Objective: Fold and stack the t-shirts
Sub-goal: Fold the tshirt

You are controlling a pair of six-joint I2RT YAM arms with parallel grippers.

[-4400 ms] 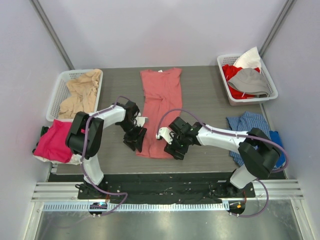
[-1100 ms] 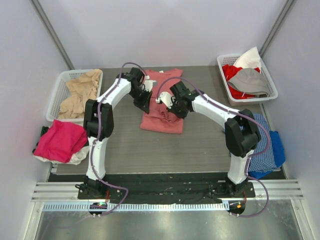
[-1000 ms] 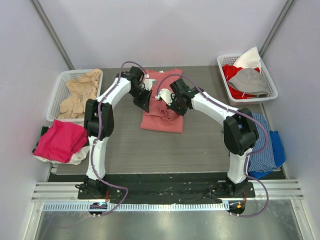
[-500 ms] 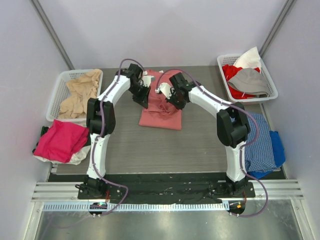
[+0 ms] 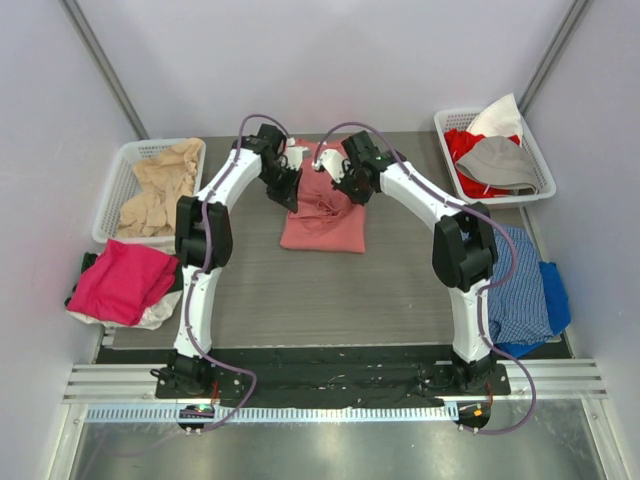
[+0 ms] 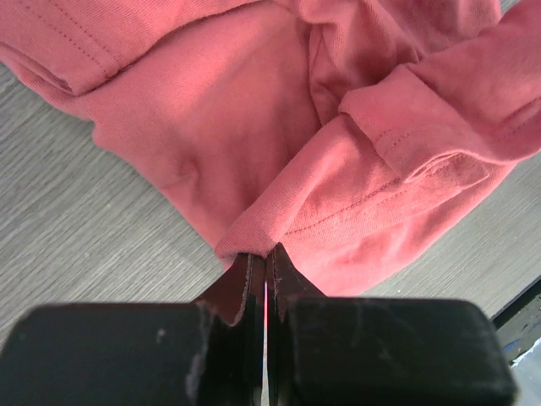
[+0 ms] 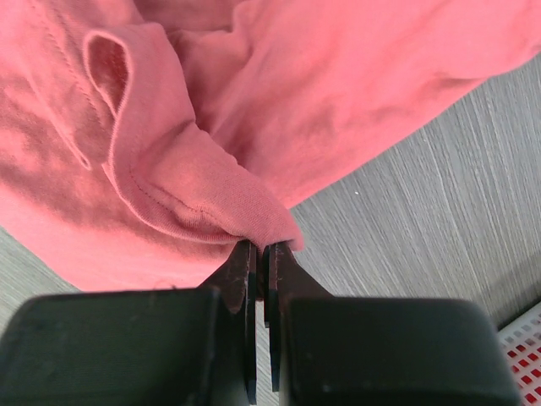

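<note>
Toward the middle of the far edge of the grey wood-grain tabletop (image 5: 420,270) lies the bunched salmon-red cloth t-shirt (image 5: 322,218). The black left gripper (image 6: 265,260) and the black right gripper (image 7: 259,252) each pinch a fold of it, jaws nearly together.

A shirt (image 5: 322,226) is laid on the bench (image 5: 400,290), at its middle toward the rear. The left hand (image 5: 292,198) is placed at the shirt's left rear edge and the right hand (image 5: 347,190) at its right rear edge, close beside each other. A left basket (image 5: 112,190) is set at the rear left with a second shirt (image 5: 165,185) in it; a heap (image 5: 120,280) is found before it at the left edge. A right basket (image 5: 500,202) is set at the rear right with clothes (image 5: 500,160) in it; a cloth (image 5: 520,285) is spread before it at the right edge.
</note>
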